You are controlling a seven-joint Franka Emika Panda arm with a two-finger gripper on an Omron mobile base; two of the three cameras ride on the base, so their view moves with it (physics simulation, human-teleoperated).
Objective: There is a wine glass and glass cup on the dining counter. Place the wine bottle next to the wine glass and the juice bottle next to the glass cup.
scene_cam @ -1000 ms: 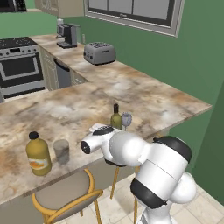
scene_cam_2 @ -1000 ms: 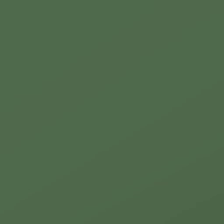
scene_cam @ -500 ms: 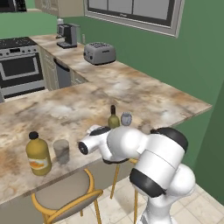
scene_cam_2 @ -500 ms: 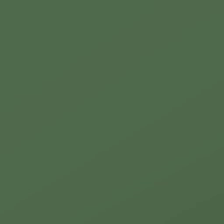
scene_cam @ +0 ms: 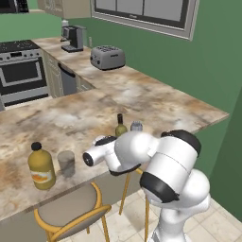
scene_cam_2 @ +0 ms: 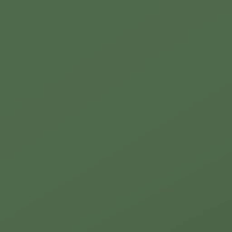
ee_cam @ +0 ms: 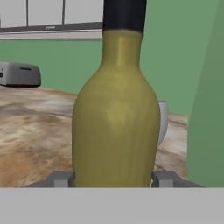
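The gripper (ee_cam: 114, 178) stands at the near edge of the dining counter (scene_cam: 156, 111), its two fingers (ee_cam: 61, 178) set on either side of the wine bottle (ee_cam: 116, 127), closed against the lower body of it. In the hand view the bottle stands upright, dead ahead of the hand and right between the tips. Just behind the bottle, a little to the hand's right, the wine glass (ee_cam: 162, 122) peeks out past the bottle's shoulder, close to it; whether they touch I cannot tell.

From the left base view, the wine bottle (scene_cam: 121, 126) and wine glass (scene_cam: 136, 126) stand side by side just past the arm's white forearm, near the counter's straight front edge. Beyond them the stone runs open and bare up to the far edge by the green wall (scene_cam: 208, 61). Well off to the hand's left along the same front edge stand the glass cup (scene_cam: 66, 163) and the juice bottle (scene_cam: 41, 166), just beside each other. A round stool (scene_cam: 71, 216) sits under the overhang below them. Far ahead and to the left of the hand, a toaster (scene_cam: 108, 57) rests on the back counter.
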